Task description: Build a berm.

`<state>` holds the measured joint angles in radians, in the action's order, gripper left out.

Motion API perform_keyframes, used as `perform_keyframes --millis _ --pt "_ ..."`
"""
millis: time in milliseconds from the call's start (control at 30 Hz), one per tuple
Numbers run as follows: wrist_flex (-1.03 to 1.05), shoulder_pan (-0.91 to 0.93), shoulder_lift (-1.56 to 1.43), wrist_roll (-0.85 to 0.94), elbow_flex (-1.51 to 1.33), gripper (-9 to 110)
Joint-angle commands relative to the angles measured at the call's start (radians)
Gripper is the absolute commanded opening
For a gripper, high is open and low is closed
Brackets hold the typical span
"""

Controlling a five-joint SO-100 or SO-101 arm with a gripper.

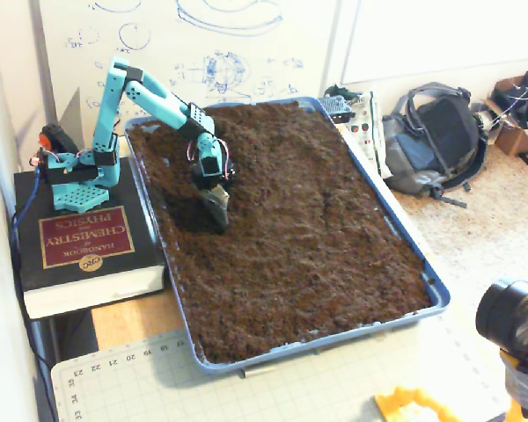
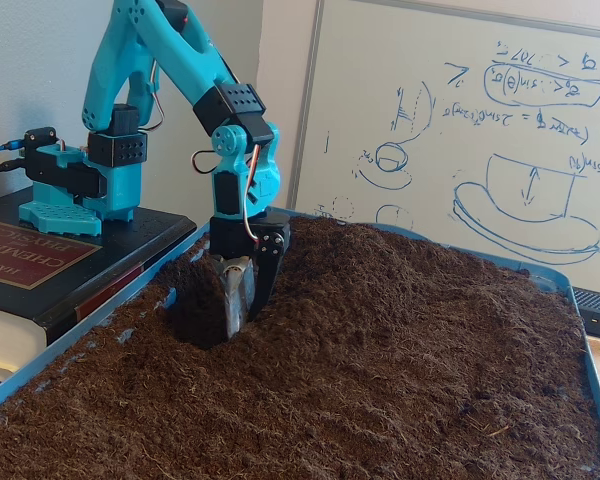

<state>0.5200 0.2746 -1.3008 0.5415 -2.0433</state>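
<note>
Fixed views | blue tray filled with soil; berm heaped past a hollow by tray's arm-side wall | arm reaches down, likely shoving soil into it | jaws slightly parted, tips buried beside berm, gripping a silvery trowel-like blade

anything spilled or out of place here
No soil shows outside the tray. What's odd: the arm's base stands on a thick book beside the tray, and the gripper is dug into the soil.
</note>
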Motion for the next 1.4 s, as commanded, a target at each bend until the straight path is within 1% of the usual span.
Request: perform_keyframes --millis 0,167,533,733,967,1233,1367 --pt "-0.029 -0.048 -0.021 -0.032 0.229 0" --pt "-0.028 -0.06 -0.021 -0.106 0.285 0" --pt "-0.028 -0.061 -0.032 -0.115 0.324 0" --pt "-0.025 -0.061 -0.155 -0.117 0.278 0" --pt "-0.025 -0.061 -0.377 -0.118 0.183 0" --pt "-0.025 -0.061 -0.52 -0.118 0.121 0" --pt "-0.025 -0.061 -0.687 -0.181 0.003 0"
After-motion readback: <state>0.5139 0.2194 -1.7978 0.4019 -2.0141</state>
